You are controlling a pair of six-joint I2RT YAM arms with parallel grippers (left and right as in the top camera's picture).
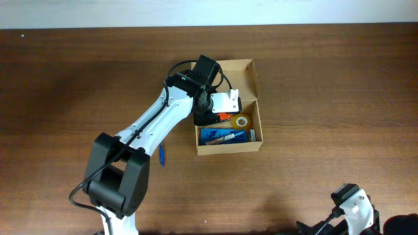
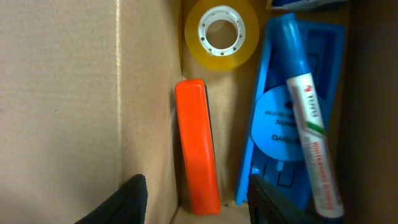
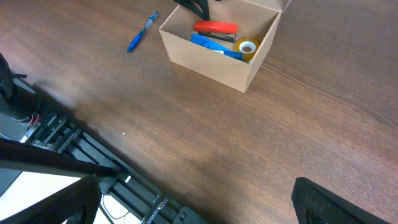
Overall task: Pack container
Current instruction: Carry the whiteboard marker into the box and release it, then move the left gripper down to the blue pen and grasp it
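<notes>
Brown worktop (image 1: 326, 78). Open box (image 1: 255, 78) just right of centre, overhead. Left gripper (image 2: 199, 202) inside, fingers apart above orange stapler (image 2: 198, 149). Right gripper (image 3: 199, 205) lower right, apart, empty. Marker (image 2: 308, 118), tape (image 2: 222, 31) inside; pen (image 1: 162, 155) left of box.

Red and green lettering runs along the blue marker's (image 2: 292, 50) white label (image 2: 311, 118). Dark print crosses the blue case's (image 2: 264, 68) round sticker (image 2: 278, 127). Neither is legible.
</notes>
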